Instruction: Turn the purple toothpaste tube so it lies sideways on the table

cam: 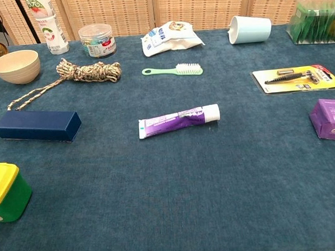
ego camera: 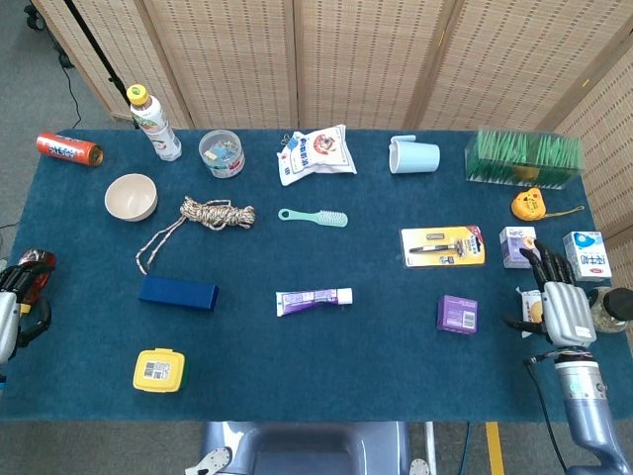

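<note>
The purple toothpaste tube (ego camera: 314, 298) lies sideways at mid-worktop (ego camera: 326, 366), cap pointing right, untouched. Both hands sit at the worktop edges: right hand (ego camera: 560, 305) empty, fingers loosely apart; left hand (ego camera: 12, 312) partly cropped, fingers half curled. The task appears complete; no further move seems required.

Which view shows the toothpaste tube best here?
The chest view: the toothpaste tube is close and large, lying sideways with its white cap to the right and the purple print visible. The head view shows the whole tube too, but small and from above, with little detail.
</note>
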You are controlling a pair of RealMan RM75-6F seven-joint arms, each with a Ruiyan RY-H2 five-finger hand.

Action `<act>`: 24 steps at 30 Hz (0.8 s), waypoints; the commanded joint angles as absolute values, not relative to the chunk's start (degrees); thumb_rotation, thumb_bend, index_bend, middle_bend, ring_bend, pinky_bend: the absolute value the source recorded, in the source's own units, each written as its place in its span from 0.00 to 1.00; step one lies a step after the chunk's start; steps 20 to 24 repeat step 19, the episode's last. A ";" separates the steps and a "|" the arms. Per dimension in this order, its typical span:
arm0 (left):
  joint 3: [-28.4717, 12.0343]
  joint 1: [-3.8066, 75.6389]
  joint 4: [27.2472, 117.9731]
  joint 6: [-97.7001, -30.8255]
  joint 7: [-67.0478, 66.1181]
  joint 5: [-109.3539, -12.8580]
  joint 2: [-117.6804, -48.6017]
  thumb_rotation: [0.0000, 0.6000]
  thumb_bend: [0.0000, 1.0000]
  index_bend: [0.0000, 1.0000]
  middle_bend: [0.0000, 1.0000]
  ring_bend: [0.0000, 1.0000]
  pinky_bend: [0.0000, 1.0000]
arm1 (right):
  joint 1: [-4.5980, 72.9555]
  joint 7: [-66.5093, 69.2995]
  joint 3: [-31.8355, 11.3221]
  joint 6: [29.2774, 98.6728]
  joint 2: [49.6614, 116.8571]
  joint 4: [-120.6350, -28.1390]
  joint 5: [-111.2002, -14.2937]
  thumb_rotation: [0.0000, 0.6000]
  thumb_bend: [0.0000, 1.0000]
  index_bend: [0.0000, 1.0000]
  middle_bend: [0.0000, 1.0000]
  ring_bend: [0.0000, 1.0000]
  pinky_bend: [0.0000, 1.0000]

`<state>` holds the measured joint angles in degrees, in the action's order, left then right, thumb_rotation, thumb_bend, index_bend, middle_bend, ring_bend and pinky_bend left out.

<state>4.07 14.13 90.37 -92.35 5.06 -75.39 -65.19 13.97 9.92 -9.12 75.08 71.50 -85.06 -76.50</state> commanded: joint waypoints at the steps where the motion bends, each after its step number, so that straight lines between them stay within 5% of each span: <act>1: 4.16 12.67 90.14 -92.66 6.10 -76.80 -64.79 0.96 0.61 0.28 0.27 0.21 0.32 | 11.82 7.00 -7.77 77.15 69.50 -87.61 -76.86 1.00 0.00 0.10 0.00 0.00 0.00; 24: 1.46 12.25 92.70 -87.01 6.97 -80.06 -61.59 0.96 0.61 0.28 0.26 0.21 0.32 | 9.71 7.65 -7.42 79.04 68.93 -88.32 -77.61 1.00 0.00 0.09 0.00 0.00 0.00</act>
